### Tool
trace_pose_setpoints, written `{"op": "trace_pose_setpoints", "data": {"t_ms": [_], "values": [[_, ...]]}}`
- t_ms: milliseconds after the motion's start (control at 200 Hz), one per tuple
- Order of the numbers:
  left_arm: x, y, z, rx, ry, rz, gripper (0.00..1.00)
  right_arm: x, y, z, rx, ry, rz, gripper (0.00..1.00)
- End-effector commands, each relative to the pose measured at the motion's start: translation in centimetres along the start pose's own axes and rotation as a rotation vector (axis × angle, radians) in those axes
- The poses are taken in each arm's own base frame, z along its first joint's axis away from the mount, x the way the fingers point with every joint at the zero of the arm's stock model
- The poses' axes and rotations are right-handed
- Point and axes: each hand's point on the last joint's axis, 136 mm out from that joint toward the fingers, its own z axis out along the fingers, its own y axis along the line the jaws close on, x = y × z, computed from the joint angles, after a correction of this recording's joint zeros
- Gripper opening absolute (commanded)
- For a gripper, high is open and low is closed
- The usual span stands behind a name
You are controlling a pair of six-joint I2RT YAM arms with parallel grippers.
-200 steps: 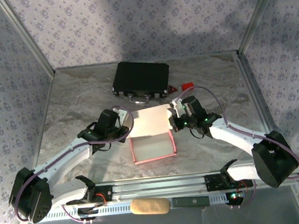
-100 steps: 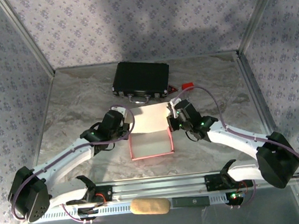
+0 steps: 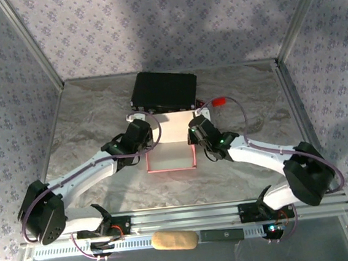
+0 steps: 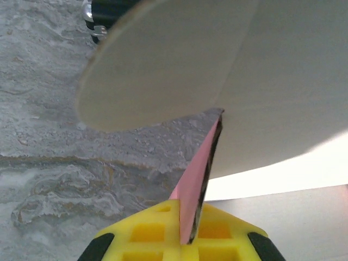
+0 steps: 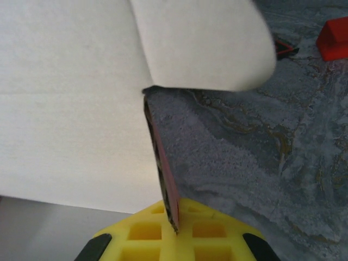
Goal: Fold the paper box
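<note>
The paper box (image 3: pixel 169 144) stands mid-table as an open pink tray, paler inside, with its far lid panel raised toward the black case. My left gripper (image 3: pixel 148 140) is shut on the box's left wall. In the left wrist view that pink wall (image 4: pixel 198 173) runs edge-on into my left gripper (image 4: pixel 187 239), under a pale rounded flap (image 4: pixel 163 60). My right gripper (image 3: pixel 193 135) is shut on the right wall. In the right wrist view this wall (image 5: pixel 163 174) is pinched edge-on in my right gripper (image 5: pixel 174 228), with another rounded flap (image 5: pixel 206 43) above.
A black hard case (image 3: pixel 164 91) lies just behind the box, its corner (image 4: pixel 103 10) showing in the left wrist view. A small red block (image 3: pixel 218 101) sits to the case's right, also the red block (image 5: pixel 334 38) past the flap. A beige roll (image 3: pixel 174 240) rests on the near rail.
Both arms have stretched toward the far side, carrying the box with them up to the black case. The left gripper closed onto the left wall.
</note>
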Motion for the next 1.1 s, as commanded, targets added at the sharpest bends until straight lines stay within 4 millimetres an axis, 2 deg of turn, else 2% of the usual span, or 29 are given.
{"op": "trace_pose_setpoints", "data": {"t_ms": [0,135,230,645,1094], "values": [[-3.7,-1.8,-0.2,0.050,-0.102,-0.078,0.00,-1.0,1.1,0.4,0.022,-0.038,0.074,0.00],[-3.1,-1.5,0.4,0.057,-0.126,-0.102,0.00,-0.8,0.7,0.9,0.069,-0.052,0.109,0.00],[-2.6,-1.4,0.6,0.104,-0.156,-0.127,0.00,-0.4,1.1,1.0,0.049,-0.071,0.118,0.00],[-1.6,-2.2,-2.6,0.327,-0.363,-0.119,0.00,1.6,2.4,0.6,-0.134,-0.219,0.173,0.00],[2.5,-1.8,-2.5,0.331,-0.330,-0.112,0.00,4.8,2.0,0.1,-0.100,-0.182,0.102,0.00]]}}
